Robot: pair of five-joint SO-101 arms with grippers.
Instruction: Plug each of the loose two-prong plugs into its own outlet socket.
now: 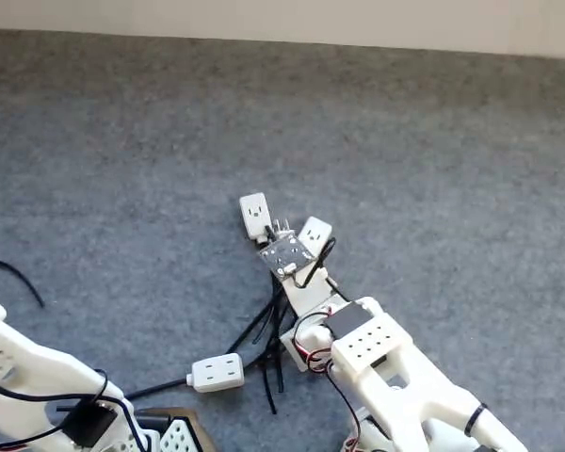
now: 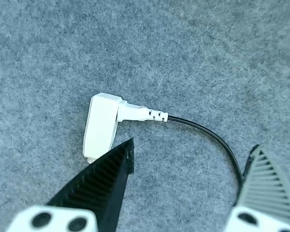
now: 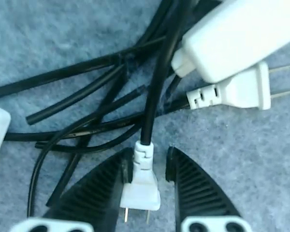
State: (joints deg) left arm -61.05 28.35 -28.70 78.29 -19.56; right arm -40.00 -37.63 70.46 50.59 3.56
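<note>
My right gripper (image 3: pixel 150 151) has its fingers a little apart around the small plug (image 3: pixel 141 192) so I can pinch it.

1. Small plug (image 3: pixel 141 191): white, two bare prongs, on a black cord.
2. Larger plug (image 3: pixel 241 92): white, flat, unplugged, just beside a white socket block.
3. Far sockets, left one (image 1: pixel 254 215) and right one (image 1: pixel 314 232), plus near socket (image 1: pixel 217 373): white, slots up.
</note>
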